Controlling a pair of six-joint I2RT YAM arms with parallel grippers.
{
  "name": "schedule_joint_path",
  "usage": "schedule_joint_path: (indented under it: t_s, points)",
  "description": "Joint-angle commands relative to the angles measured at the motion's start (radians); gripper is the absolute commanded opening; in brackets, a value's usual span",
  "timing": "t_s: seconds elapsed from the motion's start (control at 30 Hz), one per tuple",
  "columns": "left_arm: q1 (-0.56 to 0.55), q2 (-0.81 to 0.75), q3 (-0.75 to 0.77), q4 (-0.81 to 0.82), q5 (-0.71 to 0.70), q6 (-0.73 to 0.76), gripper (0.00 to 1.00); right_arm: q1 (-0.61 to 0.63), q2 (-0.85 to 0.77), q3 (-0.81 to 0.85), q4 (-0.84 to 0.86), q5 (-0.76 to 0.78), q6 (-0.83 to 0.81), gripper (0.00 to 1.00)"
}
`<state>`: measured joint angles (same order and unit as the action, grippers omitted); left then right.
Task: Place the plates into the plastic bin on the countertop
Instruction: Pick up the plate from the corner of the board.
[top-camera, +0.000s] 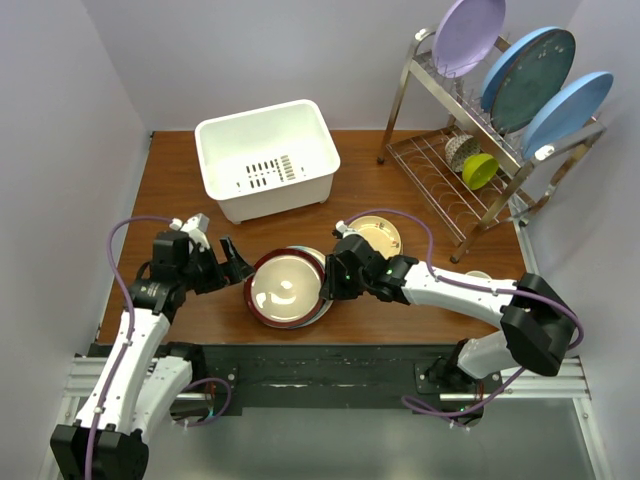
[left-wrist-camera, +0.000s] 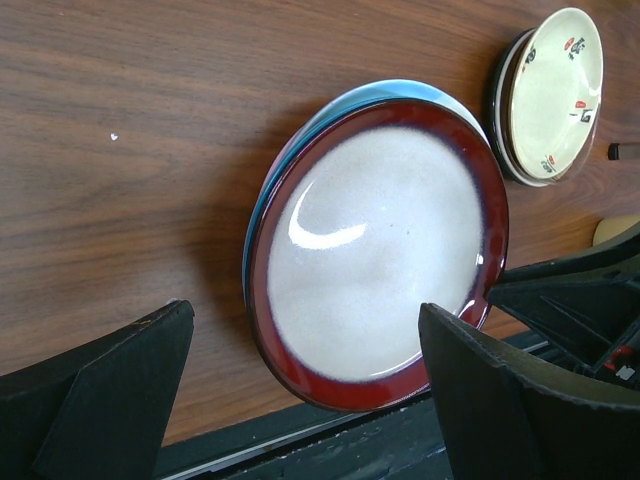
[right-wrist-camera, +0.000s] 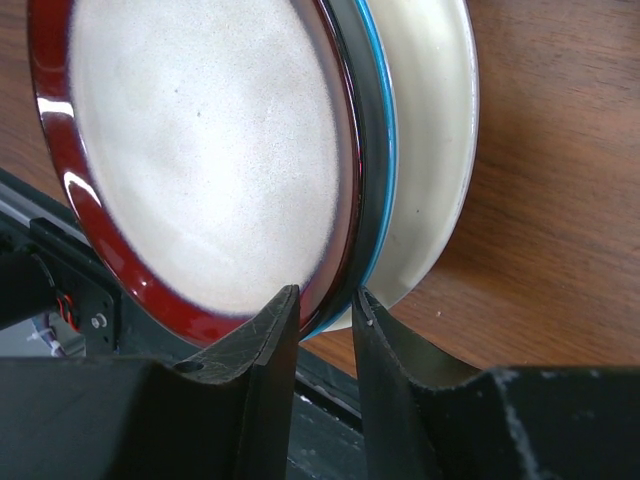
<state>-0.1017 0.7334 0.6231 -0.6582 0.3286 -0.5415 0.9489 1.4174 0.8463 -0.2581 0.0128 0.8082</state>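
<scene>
Low at centre of the top view, the maroon-rimmed plate (top-camera: 285, 290) lies on a pale blue plate (right-wrist-camera: 386, 150) on the countertop (top-camera: 170, 190). The right gripper (top-camera: 327, 284) straddles its right rim with narrow jaws; whether they pinch cannot be told. The left gripper (top-camera: 237, 262), spread wide and empty, sits just left. The plastic bin (top-camera: 250, 140) stands at upper centre.

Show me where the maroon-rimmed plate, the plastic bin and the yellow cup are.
maroon-rimmed plate (top-camera: 285, 292): top external view, cream centre.
plastic bin (top-camera: 268, 176): top external view, vented side wall.
yellow cup (top-camera: 480, 170): top external view, its middle.
</scene>
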Motion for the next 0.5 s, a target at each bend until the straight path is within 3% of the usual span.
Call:
schedule_joint_path:
  t_s: [0.0,0.47]
  points:
    - [-0.006,0.0,-0.022,0.025,0.015,-0.029,0.99,0.005,-0.04,0.022,0.023,0.026,0.008,0.31]
    - [-0.007,-0.002,-0.074,0.055,0.036,-0.06,1.0,0.005,-0.006,0.013,0.052,0.016,0.019,0.31]
